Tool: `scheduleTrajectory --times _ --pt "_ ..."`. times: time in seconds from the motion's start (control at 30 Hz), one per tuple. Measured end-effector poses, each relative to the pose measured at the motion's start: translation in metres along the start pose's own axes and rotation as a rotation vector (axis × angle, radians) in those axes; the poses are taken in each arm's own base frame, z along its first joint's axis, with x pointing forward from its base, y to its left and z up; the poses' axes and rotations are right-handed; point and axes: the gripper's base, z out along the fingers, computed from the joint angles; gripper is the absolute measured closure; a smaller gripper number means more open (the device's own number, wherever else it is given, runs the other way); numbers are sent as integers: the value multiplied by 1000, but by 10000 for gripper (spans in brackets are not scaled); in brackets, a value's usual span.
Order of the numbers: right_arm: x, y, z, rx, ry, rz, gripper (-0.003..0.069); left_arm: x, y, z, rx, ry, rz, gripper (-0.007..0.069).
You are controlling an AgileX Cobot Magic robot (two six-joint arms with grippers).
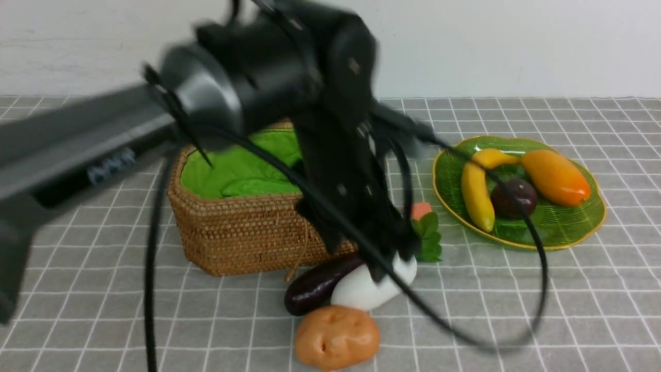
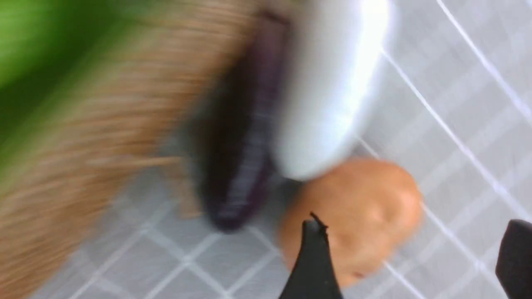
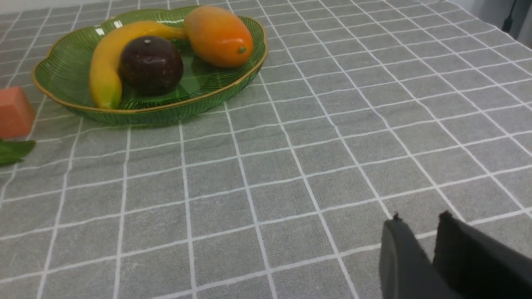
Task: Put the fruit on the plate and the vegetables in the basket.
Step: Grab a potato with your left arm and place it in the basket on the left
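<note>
Three fruit [image 1: 477, 194] on plate [image 1: 568, 227], three vegetables [image 1: 335, 336] beside basket [image 1: 242, 237]

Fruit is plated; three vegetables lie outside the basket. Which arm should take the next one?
Left. Its gripper hangs with jaws apart over the potato, radish and eggplant; the right gripper sits over bare cloth.

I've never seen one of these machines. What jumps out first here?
A big blurred black arm fills the middle, reaching down over a white radish beside a woven basket. To the right, a green plate holds a banana, a mango and a dark round fruit.
</note>
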Motion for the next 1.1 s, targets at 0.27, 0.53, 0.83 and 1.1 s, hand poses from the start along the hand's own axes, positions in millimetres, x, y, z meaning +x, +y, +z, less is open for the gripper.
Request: scheduleTrajectory --times 0.27,0.53,0.83,1.1 --pt "0 0 0 0 0 0 522 27 -10 38 2 150 58 84" --pt "0 0 0 0 0 0 511 27 -12 41 28 122 174 53" --pt "0 0 0 0 0 0 502 56 -20 -16 71 47 229 23" --pt "0 0 0 0 0 0 498 90 -19 4 74 64 496 53"
